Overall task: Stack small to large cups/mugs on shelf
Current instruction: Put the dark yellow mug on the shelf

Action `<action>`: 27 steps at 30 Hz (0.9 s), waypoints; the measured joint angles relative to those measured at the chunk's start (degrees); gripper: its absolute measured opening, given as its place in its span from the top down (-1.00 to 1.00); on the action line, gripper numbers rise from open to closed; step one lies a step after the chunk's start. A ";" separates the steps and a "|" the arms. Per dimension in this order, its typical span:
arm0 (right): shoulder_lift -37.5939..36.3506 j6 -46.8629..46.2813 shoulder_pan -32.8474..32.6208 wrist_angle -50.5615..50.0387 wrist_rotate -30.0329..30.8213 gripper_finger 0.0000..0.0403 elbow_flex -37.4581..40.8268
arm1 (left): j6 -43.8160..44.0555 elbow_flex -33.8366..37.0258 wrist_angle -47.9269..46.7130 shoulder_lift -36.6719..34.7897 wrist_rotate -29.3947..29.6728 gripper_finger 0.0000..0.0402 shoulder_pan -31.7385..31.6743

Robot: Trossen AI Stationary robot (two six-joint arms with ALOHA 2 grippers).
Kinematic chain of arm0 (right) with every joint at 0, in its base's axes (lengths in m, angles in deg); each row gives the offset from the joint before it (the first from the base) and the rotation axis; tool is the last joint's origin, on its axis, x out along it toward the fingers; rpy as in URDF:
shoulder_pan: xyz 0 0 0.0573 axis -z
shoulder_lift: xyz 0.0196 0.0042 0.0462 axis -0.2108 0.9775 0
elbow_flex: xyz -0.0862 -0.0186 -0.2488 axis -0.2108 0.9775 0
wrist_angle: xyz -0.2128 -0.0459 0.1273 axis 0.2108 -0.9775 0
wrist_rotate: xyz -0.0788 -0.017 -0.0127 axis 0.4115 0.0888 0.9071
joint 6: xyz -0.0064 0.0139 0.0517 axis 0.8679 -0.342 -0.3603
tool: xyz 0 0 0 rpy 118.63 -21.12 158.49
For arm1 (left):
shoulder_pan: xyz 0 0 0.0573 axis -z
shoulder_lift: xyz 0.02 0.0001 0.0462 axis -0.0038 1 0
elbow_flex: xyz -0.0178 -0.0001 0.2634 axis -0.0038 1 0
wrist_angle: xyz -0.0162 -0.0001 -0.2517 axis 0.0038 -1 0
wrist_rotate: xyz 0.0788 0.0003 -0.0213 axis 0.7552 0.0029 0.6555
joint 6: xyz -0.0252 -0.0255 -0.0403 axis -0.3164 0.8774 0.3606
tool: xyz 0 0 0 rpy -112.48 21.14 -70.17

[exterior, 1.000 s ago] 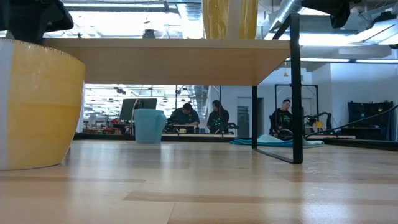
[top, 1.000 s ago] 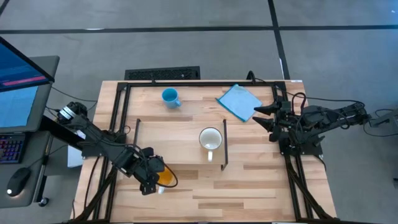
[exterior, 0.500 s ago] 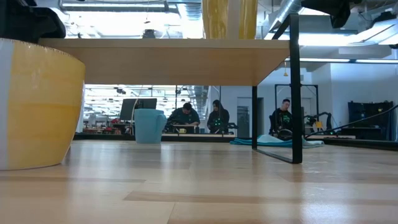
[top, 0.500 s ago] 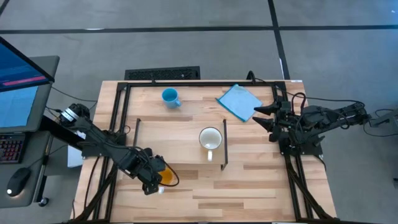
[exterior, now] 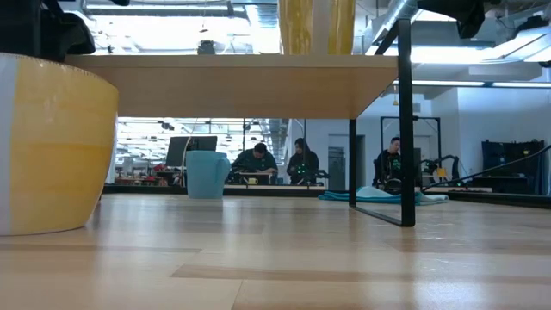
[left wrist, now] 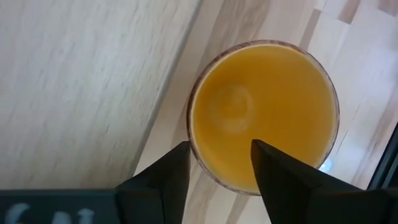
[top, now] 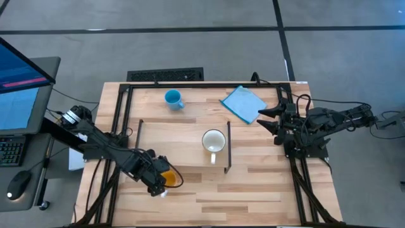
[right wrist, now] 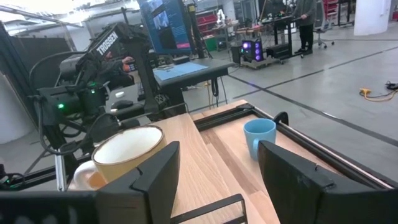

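Observation:
The orange mug (top: 169, 179) stands upright on the tabletop in front of the shelf (top: 183, 142); it also fills the left of the low view (exterior: 52, 146). My left gripper (left wrist: 219, 149) is open just above its mouth, pointing down, with one finger over the inside (left wrist: 273, 174) and one at the rim's outer side (left wrist: 165, 180). The white mug (top: 214, 142) stands on the shelf's right part. The blue mug (top: 173, 99) stands on the table behind the shelf. My right gripper (top: 268, 118) is open and empty at the table's right edge. My left gripper straddles the orange mug's rim (left wrist: 194, 155) from above, one finger over the inside and one outside. I cannot tell whether either finger touches the wall. The mug stands with its base on the table.
A flat blue cloth (top: 243, 104) lies at the back right of the table. The shelf's black wire legs (exterior: 405, 129) stand at its ends. Black frame rails (top: 120, 107) run along the table's sides. People sit far off in the room (exterior: 297, 164).
My left gripper has come down a little, over the orange mug's mouth. The mug has stayed where it was.

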 joint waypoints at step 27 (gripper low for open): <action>0.00 0.04 0.00 -0.02 -0.72 -0.19 0.00 | -7.03 0.00 5.21 2.78 -3.11 0.39 -2.16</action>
